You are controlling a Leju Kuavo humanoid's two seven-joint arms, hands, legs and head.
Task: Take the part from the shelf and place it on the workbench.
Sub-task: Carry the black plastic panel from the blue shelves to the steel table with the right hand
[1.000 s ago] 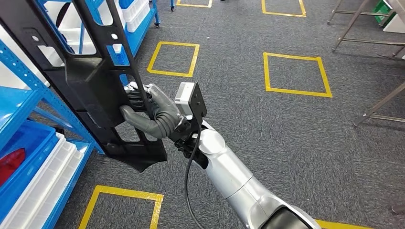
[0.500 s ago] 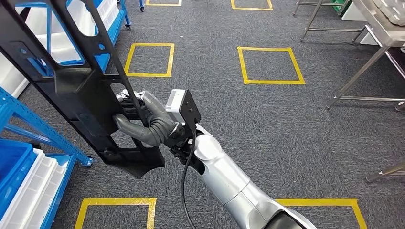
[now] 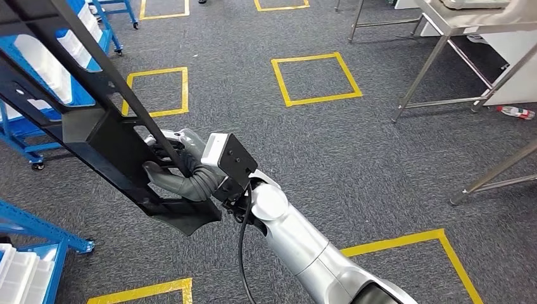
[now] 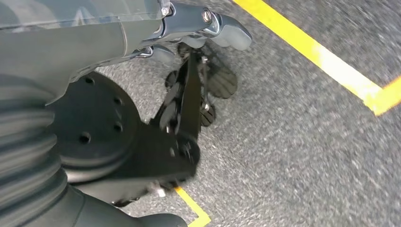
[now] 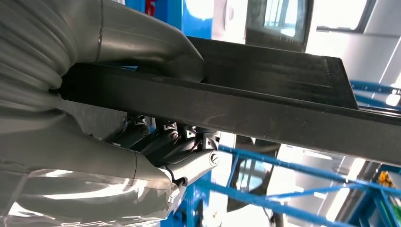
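Over the grey carpet point(image 3: 380, 164), marked with yellow tape squares point(image 3: 315, 78), the right hand point(image 3: 174, 171) grips the part point(image 3: 95, 136), a long black framed piece with open cut-outs. From the head view the part slants up and away from the hand toward the blue shelf point(image 3: 38, 69), its lower end hanging just below the hand and clear of the floor. The fingers point(image 3: 166, 152) pass through one of the cut-outs while the thumb point(image 3: 163, 180) wraps the frame from the near side. In the right wrist view the same grasp shows close up: the thick grey thumb lies across one face of a black bar of the part point(image 5: 265, 109) and the darker fingers point(image 5: 161, 142) curl under the other face, with blue shelf rails point(image 5: 293, 194) behind.

Beyond the part, well apart from it, stands the steel worktop point(image 3: 468, 22) on thin metal legs.

The left hand point(image 4: 189, 38) hangs above the carpet beside a yellow tape line point(image 4: 321, 56). Its fingers hold nothing, and they are spread open.
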